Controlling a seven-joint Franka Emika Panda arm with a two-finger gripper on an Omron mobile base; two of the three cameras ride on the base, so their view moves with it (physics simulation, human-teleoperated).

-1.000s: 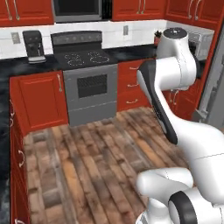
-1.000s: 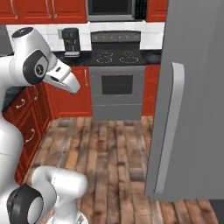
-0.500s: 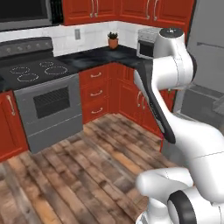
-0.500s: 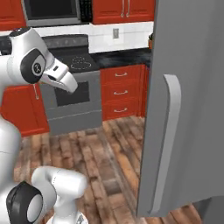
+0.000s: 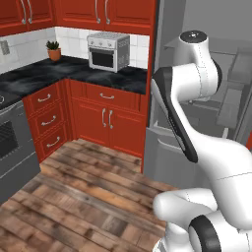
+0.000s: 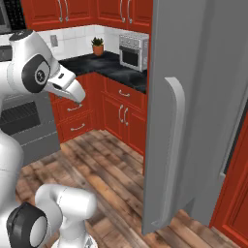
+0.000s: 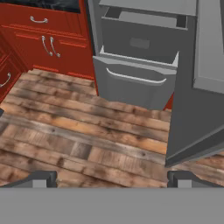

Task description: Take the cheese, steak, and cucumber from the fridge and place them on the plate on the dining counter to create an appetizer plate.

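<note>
Left base view, from left to right: a small potted plant [image 5: 53, 49] sits on the black countertop [image 5: 59, 74] in the corner, then a silver toaster oven [image 5: 108, 51] stands on the same top, above red cabinets [image 5: 106, 118] with drawer and door handles. Right of those is the fridge [image 5: 170, 147], grey, standing open, with the white arm [image 5: 197, 78] raised in front of its inner shelves. Wooden plank floor [image 5: 83, 192] runs below.

Right base view, same order: the arm's upper part is at the left edge, the plant [image 6: 98, 47] and toaster oven [image 6: 133, 51] sit on the counter behind, and the open fridge door [image 6: 193, 111] with its long bar handle [image 6: 174, 150] takes the right half (its outer face turned to the camera).

Hand view: red cabinets at upper left, then the fridge's lower drawer [image 7: 135, 85], pulled partly out, with the door's lower edge to its right. The gripper [image 7: 112, 178] hangs above the floor with its fingertips [image 7: 41, 178] spread wide and nothing between them. Cheese, steak and cucumber cannot be made out on the shelves.
</note>
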